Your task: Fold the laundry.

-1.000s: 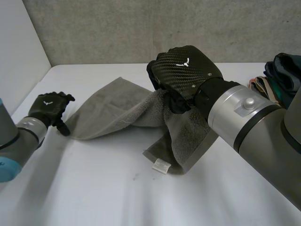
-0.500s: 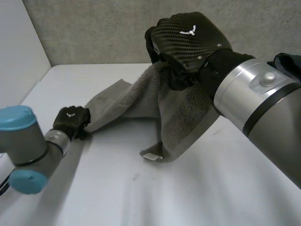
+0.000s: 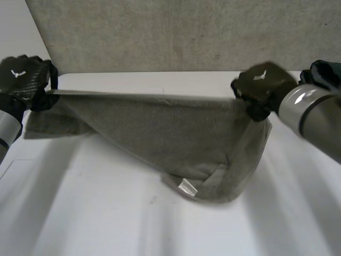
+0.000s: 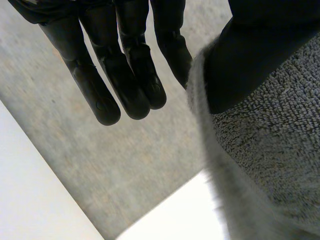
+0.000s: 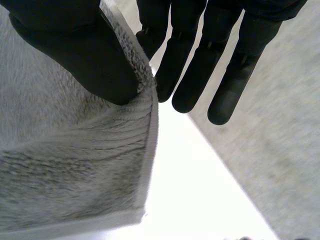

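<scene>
A grey towel (image 3: 160, 133) hangs stretched between my two hands above the white table (image 3: 106, 213), its top edge taut and its lower part sagging onto the table with a white label (image 3: 186, 186). My left hand (image 3: 24, 77) holds the towel's left top corner: in the left wrist view the thumb (image 4: 250, 60) presses the towel (image 4: 270, 150) against straight fingers (image 4: 130, 75). My right hand (image 3: 264, 85) holds the right top corner, where the thumb (image 5: 85, 55) pinches the towel (image 5: 65, 165) against the fingers (image 5: 190, 75).
A pile of folded dark and coloured laundry (image 3: 322, 74) lies at the table's far right, behind my right arm. A grey wall (image 3: 170, 32) runs along the table's back edge.
My left hand closed on the towel's left corner and rose. The right hand swung out to the right with its corner. The towel went from hanging slack from the right hand to a stretched sheet.
</scene>
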You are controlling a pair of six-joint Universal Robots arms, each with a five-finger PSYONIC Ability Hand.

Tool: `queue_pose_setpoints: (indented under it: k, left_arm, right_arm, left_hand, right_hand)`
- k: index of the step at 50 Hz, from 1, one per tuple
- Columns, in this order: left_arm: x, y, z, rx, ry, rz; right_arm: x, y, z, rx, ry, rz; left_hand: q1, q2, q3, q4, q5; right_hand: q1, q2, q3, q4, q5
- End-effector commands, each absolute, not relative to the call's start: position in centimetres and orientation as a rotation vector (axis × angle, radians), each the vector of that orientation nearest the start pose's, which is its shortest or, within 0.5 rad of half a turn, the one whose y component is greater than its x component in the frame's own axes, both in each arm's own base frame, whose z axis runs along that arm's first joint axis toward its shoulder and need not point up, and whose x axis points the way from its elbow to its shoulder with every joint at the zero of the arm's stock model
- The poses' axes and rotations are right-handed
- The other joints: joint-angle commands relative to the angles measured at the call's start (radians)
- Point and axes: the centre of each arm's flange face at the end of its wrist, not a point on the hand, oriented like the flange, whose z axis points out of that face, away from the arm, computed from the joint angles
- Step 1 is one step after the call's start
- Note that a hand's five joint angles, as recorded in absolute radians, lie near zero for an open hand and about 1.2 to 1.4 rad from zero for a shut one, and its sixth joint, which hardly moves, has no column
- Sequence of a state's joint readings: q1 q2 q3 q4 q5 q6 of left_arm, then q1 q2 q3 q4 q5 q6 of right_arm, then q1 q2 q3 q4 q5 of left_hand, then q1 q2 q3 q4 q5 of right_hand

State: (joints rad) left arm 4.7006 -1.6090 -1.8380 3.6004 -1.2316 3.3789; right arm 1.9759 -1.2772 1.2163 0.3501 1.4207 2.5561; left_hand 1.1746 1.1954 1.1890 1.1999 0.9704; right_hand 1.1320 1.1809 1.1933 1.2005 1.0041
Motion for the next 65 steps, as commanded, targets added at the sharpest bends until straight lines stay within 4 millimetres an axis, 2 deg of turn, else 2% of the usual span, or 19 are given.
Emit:
queue_pose_setpoints:
  k: [1, 4, 7, 8, 10, 12, 16, 18, 23, 28, 32, 34, 36, 39, 45, 50, 54, 63, 65]
  left_arm:
    - [-17.4, -36.2, 21.6, 0.727, 2.039, -2.304]
    - [-19.7, -38.3, 22.4, 0.786, 1.941, -2.372]
    - [-22.6, -40.0, 25.5, 0.770, 1.777, -2.518]
    - [-23.3, -41.1, 28.4, 0.708, 1.634, -2.617]
    - [-23.4, -41.9, 31.9, 0.614, 1.468, -2.715]
    - [-22.8, -42.4, 38.4, 0.371, 1.153, -2.904]
    - [-22.0, -42.2, 42.0, 0.224, 0.947, -3.034]
    - [-21.9, -42.0, 42.7, 0.201, 0.904, -3.079]
    - [-22.1, -42.0, 38.9, 0.242, 1.135, -3.004]
    - [-21.7, -40.7, 34.4, 0.286, 1.379, -2.892]
    - [-21.4, -38.6, 27.9, 0.359, 1.665, -2.736]
    - [-21.3, -37.2, 25.1, 0.418, 1.789, -2.661]
    - [-21.4, -34.9, 21.3, 0.531, 1.941, -2.547]
    - [-21.5, -32.9, 18.6, 0.640, 2.018, -2.445]
    - [-20.9, -31.4, 15.1, 0.815, 2.017, -2.229]
    - [-19.0, -32.6, 13.0, 0.865, 1.982, -2.071]
    - [-17.8, -33.1, 12.7, 0.867, 1.961, -2.016]
    - [-17.4, -32.0, 12.0, 0.875, 2.033, -1.953]
    - [-17.4, -31.5, 11.9, 0.880, 2.065, -1.932]
  right_arm:
    - [28.5, -30.7, 24.7, -1.358, 2.250, -1.823]
    - [29.5, -33.4, 26.3, -1.273, 2.190, -2.008]
    - [30.6, -36.0, 29.8, -1.119, 2.011, -2.308]
    - [30.7, -36.4, 30.7, -1.082, 1.970, -2.365]
    - [30.9, -37.5, 34.9, -0.909, 1.751, -2.615]
    - [31.1, -37.9, 38.0, -0.771, 1.540, -2.786]
    - [30.5, -36.6, 43.3, -0.593, 1.226, -2.984]
    - [30.4, -36.3, 43.6, -0.594, 1.220, -2.988]
    - [30.3, -36.4, 40.7, -0.691, 1.370, -2.903]
    - [29.8, -36.6, 34.4, -0.861, 1.662, -2.708]
    - [28.3, -36.1, 27.8, -1.020, 1.974, -2.453]
    - [27.4, -34.9, 23.7, -1.107, 2.138, -2.258]
    - [27.1, -34.0, 21.8, -1.154, 2.192, -2.158]
    - [26.7, -31.9, 17.9, -1.237, 2.259, -1.961]
    - [25.6, -30.3, 15.2, -1.264, 2.323, -1.809]
    - [24.7, -30.0, 14.1, -1.254, 2.370, -1.750]
    - [23.9, -30.0, 14.3, -1.236, 2.391, -1.747]
    - [23.4, -29.3, 15.5, -1.229, 2.372, -1.768]
    - [23.3, -29.1, 15.7, -1.230, 2.365, -1.774]
  left_hand:
    - [0.222, 0.201, 0.207, 0.196, 0.251]
    - [0.222, 0.201, 0.207, 0.196, 0.251]
    - [0.222, 0.201, 0.207, 0.196, 0.251]
    - [0.222, 0.201, 0.207, 0.196, 0.251]
    - [0.222, 0.201, 0.207, 0.196, 0.251]
    - [0.222, 0.201, 0.207, 0.196, 0.251]
    - [0.222, 0.201, 0.207, 0.196, 0.251]
    - [0.222, 0.201, 0.207, 0.196, 0.251]
    - [0.222, 0.201, 0.207, 0.196, 0.251]
    - [0.222, 0.201, 0.207, 0.196, 0.251]
    - [0.222, 0.201, 0.207, 0.196, 0.251]
    - [0.222, 0.201, 0.207, 0.196, 0.251]
    - [0.222, 0.201, 0.207, 0.196, 0.251]
    - [0.222, 0.201, 0.207, 0.196, 0.251]
    - [0.222, 0.201, 0.207, 0.196, 0.251]
    - [-0.299, -0.320, -0.314, -0.325, -0.270]
    - [-0.479, -0.500, -0.494, -0.505, -0.450]
    - [-0.459, -0.480, -0.473, -0.484, -0.429]
    - [-0.287, -0.308, -0.302, -0.313, -0.258]
  right_hand:
    - [0.264, 0.215, 0.203, 0.196, 0.218]
    - [0.264, 0.215, 0.203, 0.196, 0.218]
    - [0.264, 0.215, 0.203, 0.196, 0.218]
    - [0.264, 0.215, 0.203, 0.196, 0.218]
    - [0.264, 0.215, 0.203, 0.196, 0.218]
    - [0.264, 0.215, 0.203, 0.196, 0.218]
    - [0.264, 0.215, 0.203, 0.196, 0.218]
    - [0.264, 0.215, 0.203, 0.196, 0.218]
    - [0.264, 0.215, 0.203, 0.196, 0.218]
    - [0.264, 0.215, 0.203, 0.196, 0.218]
    - [0.264, 0.215, 0.203, 0.196, 0.218]
    - [0.264, 0.215, 0.203, 0.196, 0.218]
    - [0.264, 0.215, 0.203, 0.196, 0.218]
    - [0.264, 0.215, 0.203, 0.196, 0.218]
    - [0.264, 0.215, 0.203, 0.196, 0.218]
    - [0.264, 0.215, 0.203, 0.196, 0.218]
    - [0.264, 0.215, 0.203, 0.196, 0.218]
    - [0.264, 0.215, 0.203, 0.196, 0.218]
    - [0.264, 0.215, 0.203, 0.196, 0.218]
